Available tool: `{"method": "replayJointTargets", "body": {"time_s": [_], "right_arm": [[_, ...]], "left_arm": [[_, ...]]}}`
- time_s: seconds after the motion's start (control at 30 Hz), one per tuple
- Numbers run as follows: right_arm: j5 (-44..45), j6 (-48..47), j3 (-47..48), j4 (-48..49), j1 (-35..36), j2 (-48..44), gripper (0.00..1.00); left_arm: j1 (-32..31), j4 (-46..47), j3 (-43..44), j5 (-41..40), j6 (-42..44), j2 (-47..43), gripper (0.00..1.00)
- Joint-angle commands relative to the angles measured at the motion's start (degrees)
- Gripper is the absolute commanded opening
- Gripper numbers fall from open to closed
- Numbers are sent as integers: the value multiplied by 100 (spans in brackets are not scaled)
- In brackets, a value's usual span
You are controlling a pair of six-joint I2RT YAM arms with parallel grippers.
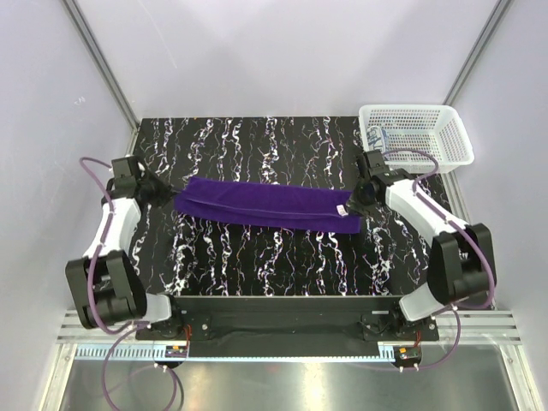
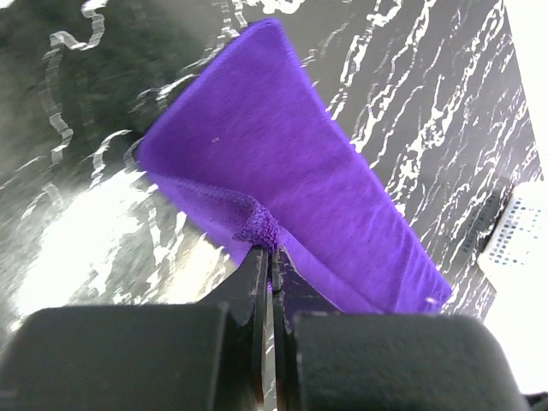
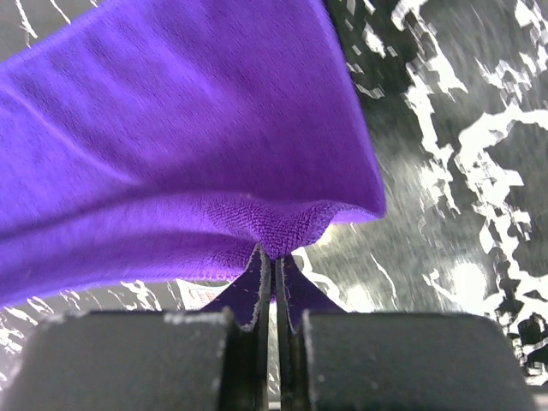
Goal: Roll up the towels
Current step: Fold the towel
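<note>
Purple towel (image 1: pixel 265 208) lies as a long strip running left to right between my arms. My left gripper (image 2: pixel 269 255) is clamped on its left end, my right gripper (image 3: pixel 274 257) on its right end.

On my feed the purple towel (image 1: pixel 265 208) reads as soft matt cloth. Its flat faces look smooth, while the bunched hem up close shows a nubbly, looped pile. The desk (image 1: pixel 257 274) is a hard black slab with white marble-like veining, glossy enough to throw back bright glare (strongest in the left wrist view). The left fingers (image 2: pixel 248 300) and right fingers (image 3: pixel 253 295) look like matt black plastic, and the blocks behind them are slightly grainy with pale scuffed edges. The basket (image 1: pixel 428 141) is white plastic mesh, faintly shiny. The arm shells (image 1: pixel 120 224) are smooth white plastic, and the cables (image 1: pixel 86 163) have a sleek purple jacket.
</note>
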Motion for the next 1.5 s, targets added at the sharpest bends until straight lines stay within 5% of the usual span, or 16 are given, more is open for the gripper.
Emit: {"method": "replayJointTargets", "body": {"time_s": [0.0,0.73,1.47], "right_arm": [[33,-378,531,107,-23,449,0],[-152,-739,1745,81,-489,1988,0],[-213,-932,2554,-165,-805,2569,6]], "left_arm": [[-224,325,584,30,-82,481,0],[-602,228,2149,-410,-20,2758,0],[-690,220,2632,-638,-64,3409,0]]}}
